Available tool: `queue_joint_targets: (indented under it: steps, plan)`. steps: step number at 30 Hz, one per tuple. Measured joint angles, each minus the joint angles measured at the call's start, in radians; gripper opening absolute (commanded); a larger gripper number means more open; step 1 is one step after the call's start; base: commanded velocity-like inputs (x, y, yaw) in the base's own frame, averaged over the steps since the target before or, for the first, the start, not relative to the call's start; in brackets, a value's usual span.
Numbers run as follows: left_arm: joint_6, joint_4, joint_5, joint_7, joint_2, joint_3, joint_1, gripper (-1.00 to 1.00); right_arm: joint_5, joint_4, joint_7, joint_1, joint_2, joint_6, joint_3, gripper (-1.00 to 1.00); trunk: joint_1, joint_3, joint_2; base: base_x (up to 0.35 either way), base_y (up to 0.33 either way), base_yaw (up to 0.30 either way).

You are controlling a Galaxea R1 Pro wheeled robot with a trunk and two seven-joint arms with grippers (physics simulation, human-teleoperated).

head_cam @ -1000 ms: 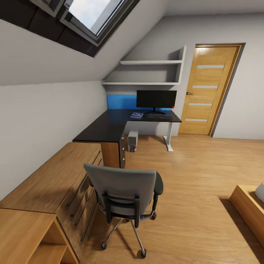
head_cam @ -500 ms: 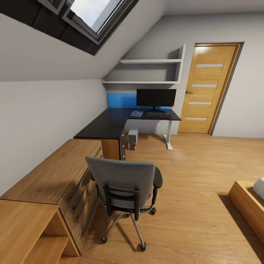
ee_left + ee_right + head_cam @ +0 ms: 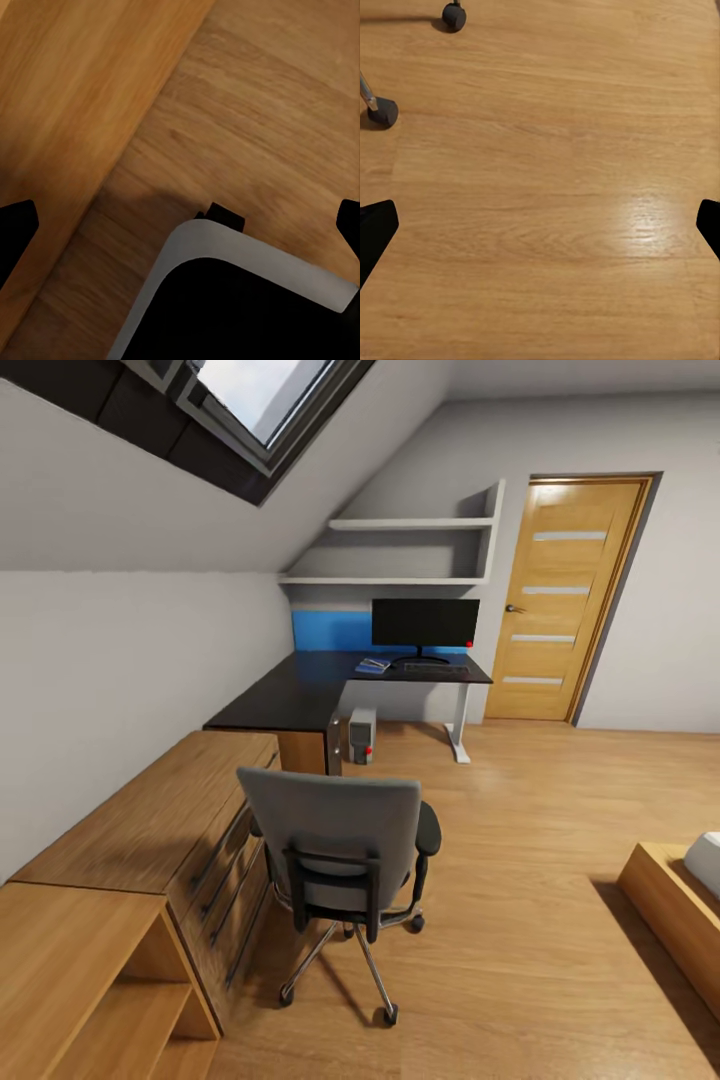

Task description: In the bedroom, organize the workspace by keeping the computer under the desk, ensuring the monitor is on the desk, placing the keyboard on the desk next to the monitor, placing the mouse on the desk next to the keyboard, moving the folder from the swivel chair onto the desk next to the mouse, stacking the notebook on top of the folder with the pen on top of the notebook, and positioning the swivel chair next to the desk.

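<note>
Both grippers, left gripper point(image 3: 180, 221) and right gripper point(image 3: 540, 225), had fingers spread wide, the right over bare plank floor point(image 3: 540, 880), the left over wood and a grey-edged black object, gripping nothing. Swivel chair point(image 3: 340, 860) stood nearest, back toward camera, beside the low wood cabinet point(image 3: 150, 830), open floor on its right. Farther off, the desk point(image 3: 290, 695) carried monitor point(image 3: 425, 623), keyboard point(image 3: 435, 668) lengthwise before it, blue folder point(image 3: 372, 666) alongside; computer point(image 3: 361, 738) sat underneath.

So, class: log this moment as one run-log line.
grey swivel chair: away from black L-shaped desk | thin black monitor: on desk | both grippers: open, empty
</note>
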Motion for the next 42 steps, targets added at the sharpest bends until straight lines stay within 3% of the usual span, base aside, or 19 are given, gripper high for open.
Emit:
queue_joint_targets:
  steps: [28, 42]
  plan:
    - [0.000, 0.000, 0.000, -0.001, -0.001, 0.000, 0.000, 1.00, 0.000, 0.000, 0.000, 0.000, 0.001, 0.000, 0.000, 1.00, 0.107, -0.088, -0.196, -0.001, 0.067, -0.002]
    - [0.000, 0.000, 0.000, -0.001, -0.001, -0.001, 0.000, 1.00, 0.000, 0.000, 0.000, 0.000, 0.001, 0.000, 0.000, 1.00, 0.161, -0.121, -0.294, 0.000, 0.005, -0.128]
